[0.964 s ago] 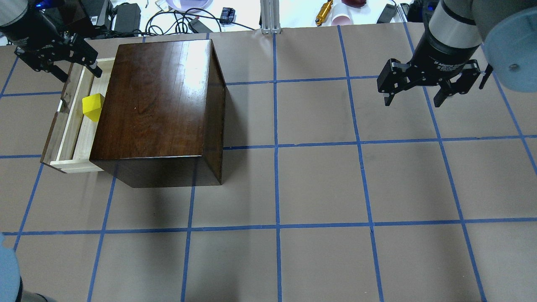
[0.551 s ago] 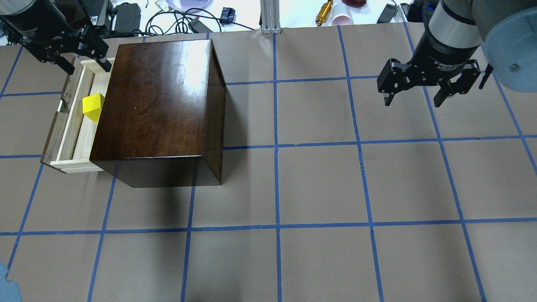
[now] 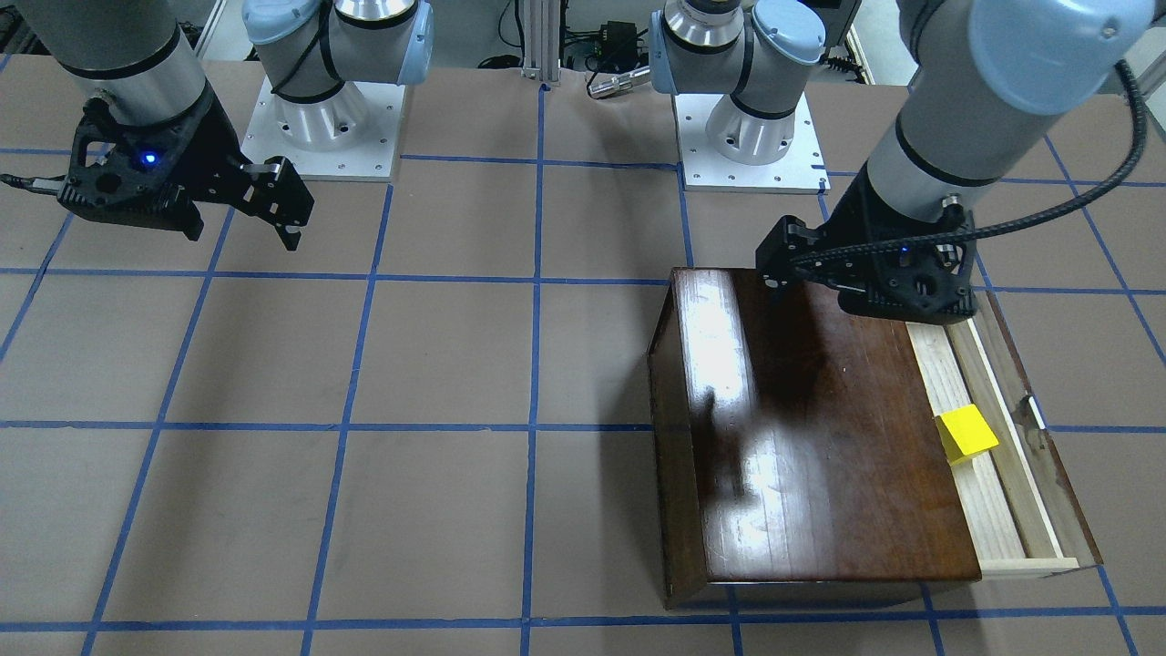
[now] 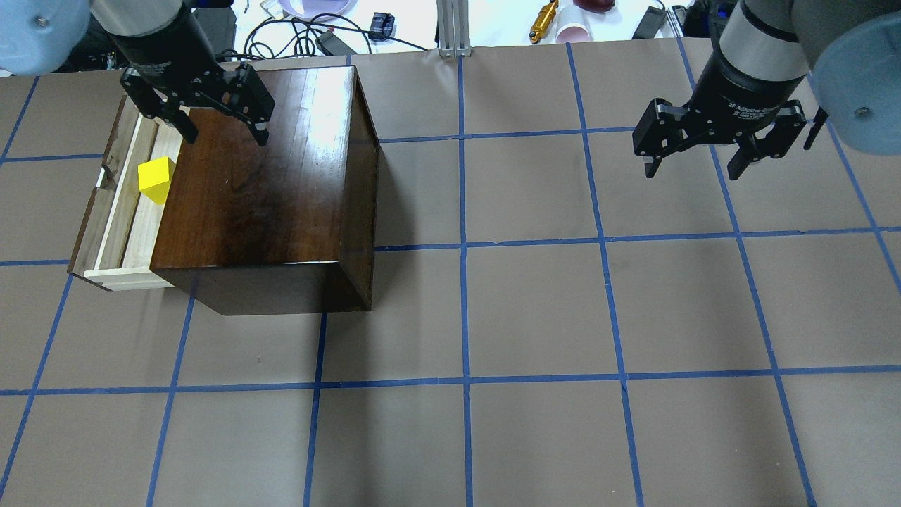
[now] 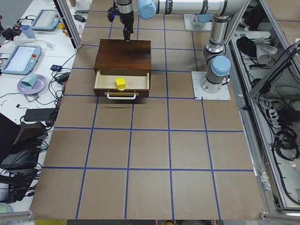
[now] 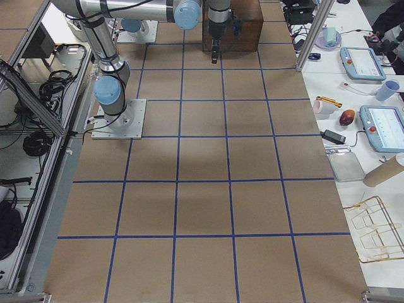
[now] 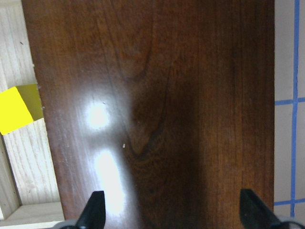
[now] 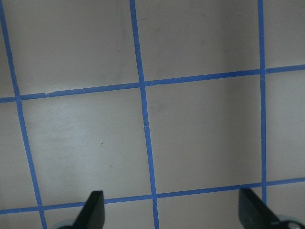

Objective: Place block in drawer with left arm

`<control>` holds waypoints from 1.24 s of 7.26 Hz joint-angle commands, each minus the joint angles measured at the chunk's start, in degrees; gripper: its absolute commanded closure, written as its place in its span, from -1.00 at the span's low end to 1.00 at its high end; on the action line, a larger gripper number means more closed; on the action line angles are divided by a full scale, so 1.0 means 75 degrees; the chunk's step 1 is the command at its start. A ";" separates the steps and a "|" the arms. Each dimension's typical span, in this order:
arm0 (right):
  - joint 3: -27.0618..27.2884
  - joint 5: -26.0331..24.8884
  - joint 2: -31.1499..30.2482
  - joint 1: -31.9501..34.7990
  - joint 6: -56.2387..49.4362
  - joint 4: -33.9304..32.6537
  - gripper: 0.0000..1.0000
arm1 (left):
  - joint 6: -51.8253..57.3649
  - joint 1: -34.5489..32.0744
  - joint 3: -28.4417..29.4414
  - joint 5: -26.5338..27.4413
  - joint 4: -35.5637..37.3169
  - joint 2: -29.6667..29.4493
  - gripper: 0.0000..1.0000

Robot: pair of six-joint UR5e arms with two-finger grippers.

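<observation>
The yellow block (image 4: 156,179) lies in the open drawer (image 4: 120,218), a pale wood tray pulled out of the left side of the dark-brown box (image 4: 274,183). The block also shows in the front view (image 3: 967,433) and at the left edge of the left wrist view (image 7: 14,109). My left gripper (image 4: 225,134) is open and empty above the far part of the box top, right of the drawer. Its fingertips (image 7: 93,212) show over the dark wood. My right gripper (image 4: 693,169) is open and empty above bare table at the far right.
Cables, a gold cylinder (image 4: 543,21) and an aluminium post (image 4: 454,28) lie beyond the table's far edge. The two arm bases (image 3: 319,118) (image 3: 747,128) stand at the robot's side. The table is brown with a blue tape grid.
My left gripper has moved to the right, from beyond the drawer's far end to above the box top. The block and the right arm have not moved.
</observation>
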 commanded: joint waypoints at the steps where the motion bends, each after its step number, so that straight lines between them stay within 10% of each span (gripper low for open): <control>1: -0.0003 0.0000 0.0000 0.0007 0.0000 0.0000 -1.00 | 0.0022 -0.0184 -0.0599 0.0010 0.0030 0.0415 -1.00; 9: -0.0003 -0.0012 0.0000 0.0007 0.0000 0.0000 -1.00 | 0.0035 -0.0031 -0.0836 -0.0049 0.0042 0.0699 -1.00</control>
